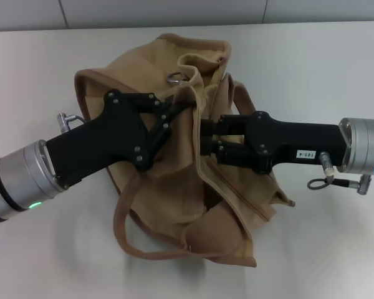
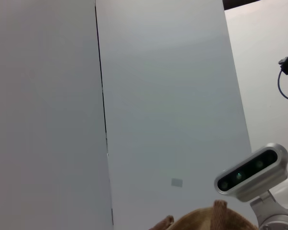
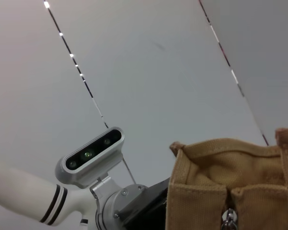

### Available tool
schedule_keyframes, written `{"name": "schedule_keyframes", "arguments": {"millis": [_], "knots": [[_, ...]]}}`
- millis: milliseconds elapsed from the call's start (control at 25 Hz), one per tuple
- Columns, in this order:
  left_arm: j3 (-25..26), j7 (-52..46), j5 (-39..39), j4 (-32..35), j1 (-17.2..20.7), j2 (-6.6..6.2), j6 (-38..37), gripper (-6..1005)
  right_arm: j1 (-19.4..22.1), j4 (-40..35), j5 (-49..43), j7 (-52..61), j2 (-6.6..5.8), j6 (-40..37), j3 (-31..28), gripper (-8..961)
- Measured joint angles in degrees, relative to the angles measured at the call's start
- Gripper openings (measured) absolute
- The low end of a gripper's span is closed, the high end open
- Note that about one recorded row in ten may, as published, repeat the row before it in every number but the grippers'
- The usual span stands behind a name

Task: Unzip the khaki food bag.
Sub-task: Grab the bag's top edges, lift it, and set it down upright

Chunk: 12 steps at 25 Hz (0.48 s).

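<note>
Khaki food bag (image 1: 174,156) sits mid-frame in the head view on the white table (image 1: 43,75), slumped and crumpled, one strap (image 1: 121,218) looping out toward lower left. The zipper line (image 1: 234,187) runs down the fabric toward lower right and looks closed along the part that shows. Nothing of the bag's inside is visible, so contents can't be read. A metal ring (image 1: 176,78) shows near the bag's top edge.

Left gripper (image 1: 188,103) comes in from the lower left; its fingers converge on a fold of bag fabric at centre (looks pinched, tips partly buried in cloth). Right gripper (image 1: 202,142) comes in from the right edge, its tip pushed into the fabric beside the zipper; fingers part open.

Left wrist view: mostly wall panels, only a sliver of the bag at the bottom edge, right arm's wrist camera (image 2: 252,171) lower right. Right wrist view: bag end panel lower right with a silver zipper pull (image 3: 227,218), cut off by the frame bottom.
</note>
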State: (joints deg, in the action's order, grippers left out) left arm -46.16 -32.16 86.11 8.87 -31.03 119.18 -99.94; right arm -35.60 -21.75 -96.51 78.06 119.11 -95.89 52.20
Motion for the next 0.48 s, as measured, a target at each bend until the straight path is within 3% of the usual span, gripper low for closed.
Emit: {"name": "schedule_keyframes", "arguments": {"millis": [200, 480], "knots": [[0.1, 0.4, 0.0, 0.0, 0.0, 0.0, 0.0, 59, 0.0, -0.4, 0.0, 1.6, -0.06, -0.1, 0.6, 455], [0.4, 0.4, 0.0, 0.2, -0.1, 0.0, 0.2, 61, 0.0, -1.7, 0.0, 4.6, -0.11, -0.9, 1.0, 361]]}}
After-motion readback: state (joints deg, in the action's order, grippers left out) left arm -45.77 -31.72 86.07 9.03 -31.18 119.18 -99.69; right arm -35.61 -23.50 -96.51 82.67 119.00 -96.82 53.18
